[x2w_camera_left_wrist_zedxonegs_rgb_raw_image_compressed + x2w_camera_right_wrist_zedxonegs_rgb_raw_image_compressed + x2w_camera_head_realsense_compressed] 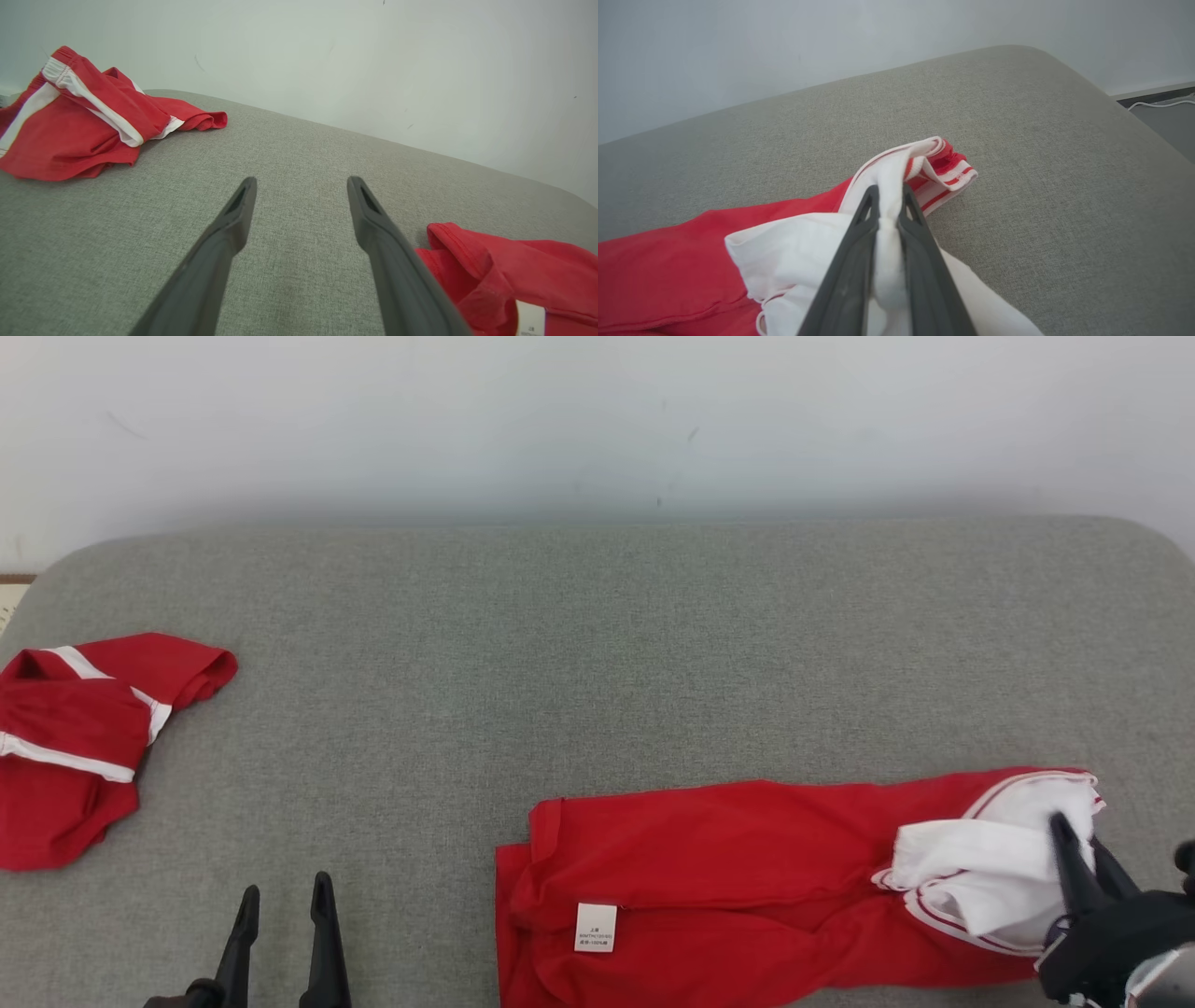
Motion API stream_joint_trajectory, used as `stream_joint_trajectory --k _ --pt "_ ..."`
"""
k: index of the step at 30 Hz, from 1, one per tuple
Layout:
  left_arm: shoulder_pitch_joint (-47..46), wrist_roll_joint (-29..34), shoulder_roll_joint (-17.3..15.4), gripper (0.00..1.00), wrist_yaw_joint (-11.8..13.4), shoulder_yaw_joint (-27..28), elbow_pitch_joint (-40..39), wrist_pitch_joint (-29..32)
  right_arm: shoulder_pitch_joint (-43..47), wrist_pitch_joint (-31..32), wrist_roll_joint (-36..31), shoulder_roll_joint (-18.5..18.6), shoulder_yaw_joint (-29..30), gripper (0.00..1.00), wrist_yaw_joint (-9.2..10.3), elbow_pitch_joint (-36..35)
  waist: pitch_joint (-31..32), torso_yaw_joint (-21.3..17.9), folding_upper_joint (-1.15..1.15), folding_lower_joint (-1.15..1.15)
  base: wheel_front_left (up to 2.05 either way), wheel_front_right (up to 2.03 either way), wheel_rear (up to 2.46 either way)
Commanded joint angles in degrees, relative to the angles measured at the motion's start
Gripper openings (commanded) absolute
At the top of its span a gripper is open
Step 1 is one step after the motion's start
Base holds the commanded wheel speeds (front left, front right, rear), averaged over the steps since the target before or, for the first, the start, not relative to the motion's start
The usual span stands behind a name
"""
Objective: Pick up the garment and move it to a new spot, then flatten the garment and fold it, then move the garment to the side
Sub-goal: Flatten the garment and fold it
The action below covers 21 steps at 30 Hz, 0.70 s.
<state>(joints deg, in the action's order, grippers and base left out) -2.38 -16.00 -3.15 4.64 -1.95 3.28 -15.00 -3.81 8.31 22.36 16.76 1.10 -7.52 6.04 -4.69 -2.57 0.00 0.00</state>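
The garment [728, 877] is a red top with a white, red-trimmed sleeve, lying stretched along the near edge of the grey padded surface [597, 644]. A white label [596, 927] faces up on it. My right gripper [1076, 835] is shut on the white sleeve at the garment's right end. The right wrist view has the white cloth [887, 242] pinched between the two fingers of that gripper [889, 191]. My left gripper [286, 887] stands open over bare surface, left of the garment's red hem [504, 270]. Nothing lies between the fingers of the left gripper [302, 182].
A second red piece with white stripes [75, 747] lies crumpled at the far left of the surface, also seen in the left wrist view [84, 126]. A pale wall [597, 420] backs the surface. At the right the surface's rounded corner drops to a floor with a white cable [1162, 103].
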Motion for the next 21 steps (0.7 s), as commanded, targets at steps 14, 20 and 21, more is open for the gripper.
stream_joint_trajectory --k 14,20,21 --pt "0.0 0.21 0.12 1.0 -0.76 -0.24 1.28 -0.24 1.73 6.87 7.3 -4.15 -13.17 0.0 0.03 -16.83 1.26 1.12 0.0 0.0 0.0 0.0 0.0" --pt "-0.31 -0.08 0.17 1.0 -1.1 -1.11 2.02 -0.23 1.98 8.54 7.91 -7.83 -21.38 0.0 0.03 -20.18 1.76 3.29 0.0 0.0 0.0 0.0 0.0" --pt "-0.36 -0.18 0.18 1.0 -1.1 -1.19 2.09 -0.23 1.94 8.6 7.74 -8.33 -22.45 0.0 0.03 -20.1 1.79 3.59 0.0 0.0 0.0 0.0 0.0"
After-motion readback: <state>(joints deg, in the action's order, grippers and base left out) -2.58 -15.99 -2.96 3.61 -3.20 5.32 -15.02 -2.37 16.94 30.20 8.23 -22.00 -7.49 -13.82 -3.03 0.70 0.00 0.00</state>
